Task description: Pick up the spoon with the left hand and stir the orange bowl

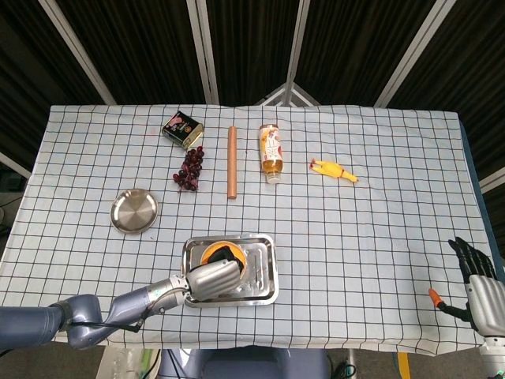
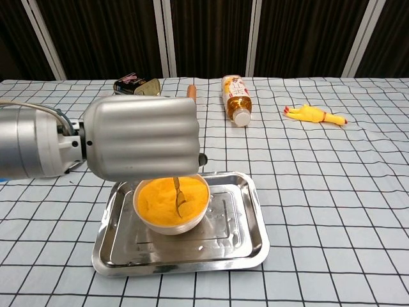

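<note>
The orange bowl (image 2: 170, 204) stands in a steel tray (image 2: 246, 240) near the table's front edge; in the head view the bowl (image 1: 211, 253) is partly covered. My left hand (image 2: 137, 137) hovers right over it, fingers curled around the spoon (image 2: 178, 196), whose handle hangs down and whose bowl end dips into the orange contents. In the head view the left hand (image 1: 211, 278) sits over the tray's (image 1: 267, 272) front left. My right hand (image 1: 476, 283) hangs off the table's right front corner, fingers apart and holding nothing.
At the back lie a tin (image 1: 182, 129), dark grapes (image 1: 189, 168), a wooden stick (image 1: 232, 161), a bottle on its side (image 1: 271, 151) and a yellow rubber chicken (image 1: 332, 170). A small steel plate (image 1: 133, 211) sits left of the tray.
</note>
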Available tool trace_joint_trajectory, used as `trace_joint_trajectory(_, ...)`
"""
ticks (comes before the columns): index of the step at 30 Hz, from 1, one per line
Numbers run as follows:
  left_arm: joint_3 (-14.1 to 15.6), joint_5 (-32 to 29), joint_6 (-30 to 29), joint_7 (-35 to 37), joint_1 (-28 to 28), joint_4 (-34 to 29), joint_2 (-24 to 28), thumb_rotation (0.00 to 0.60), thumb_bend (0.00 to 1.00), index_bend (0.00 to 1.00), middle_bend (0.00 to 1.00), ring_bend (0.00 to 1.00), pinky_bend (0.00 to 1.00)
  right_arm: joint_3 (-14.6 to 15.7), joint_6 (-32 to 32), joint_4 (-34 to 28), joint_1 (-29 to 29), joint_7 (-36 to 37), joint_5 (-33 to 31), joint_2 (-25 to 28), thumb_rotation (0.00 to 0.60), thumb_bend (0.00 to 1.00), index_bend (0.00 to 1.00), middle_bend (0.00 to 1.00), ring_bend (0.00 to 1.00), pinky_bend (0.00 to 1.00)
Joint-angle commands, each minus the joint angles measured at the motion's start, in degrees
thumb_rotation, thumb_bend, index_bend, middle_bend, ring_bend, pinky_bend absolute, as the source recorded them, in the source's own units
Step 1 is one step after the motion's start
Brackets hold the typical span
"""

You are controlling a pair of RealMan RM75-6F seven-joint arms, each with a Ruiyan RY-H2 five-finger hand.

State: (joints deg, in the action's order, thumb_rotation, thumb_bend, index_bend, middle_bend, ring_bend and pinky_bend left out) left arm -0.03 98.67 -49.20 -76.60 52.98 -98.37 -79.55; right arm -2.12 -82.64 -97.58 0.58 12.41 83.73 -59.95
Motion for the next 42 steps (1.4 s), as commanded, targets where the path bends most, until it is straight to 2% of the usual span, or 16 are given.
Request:
trace_joint_trajectory(1, 0.0, 0.1, -0.2, 0.2, -0.4, 0.1, 0.7, 0.6, 0.58, 0.81, 1.0, 1.0, 1.0, 0.0, 0.0, -0.1, 0.0, -0.1, 0.0, 0.0, 0.6, 0.34, 0.0, 0.0, 0.0, 0.0)
trace_joint_trajectory(11, -0.4, 1.4, -0.5, 1.3, -1.0, 0.6, 1.7, 0.6, 0.58, 0.81, 1.0, 1.0, 1.0, 0.0, -0.1, -0.2, -0.1, -0.3, -0.1, -0.1, 0.6, 0.34, 0.0, 0.0, 0.0, 0.0)
trace_joint_trajectory(23, -2.9, 2.4, -0.6, 1.9, -0.3, -1.2, 0.9, 0.6, 0.58, 0.81, 1.0, 1.0, 1.0, 0.0, -0.1, -0.2, -0.1, 0.0, 0.1, 0.0, 0.6, 0.34, 0.0, 0.0, 0.0, 0.0)
trace_joint_trajectory(36, -2.1, 2.5, 1.2, 1.4, -0.8, 1.9, -2.1, 0.6, 0.58, 0.81, 1.0, 1.0, 1.0, 0.0, 0.0, -0.2, -0.1, 0.1, 0.0, 0.0, 0.6, 0.34, 0.0, 0.0, 0.0, 0.0)
trace_joint_trajectory(42, -1.9, 3.0, 1.3, 1.7, -1.1, 2.4, -1.4, 0.6, 0.57, 0.81, 1.0, 1.0, 1.0, 0.0, 0.1, -0.1, -0.1, 0.2, -0.2, 0.0, 0.6, 0.34, 0.0, 0.0, 0.0, 0.0)
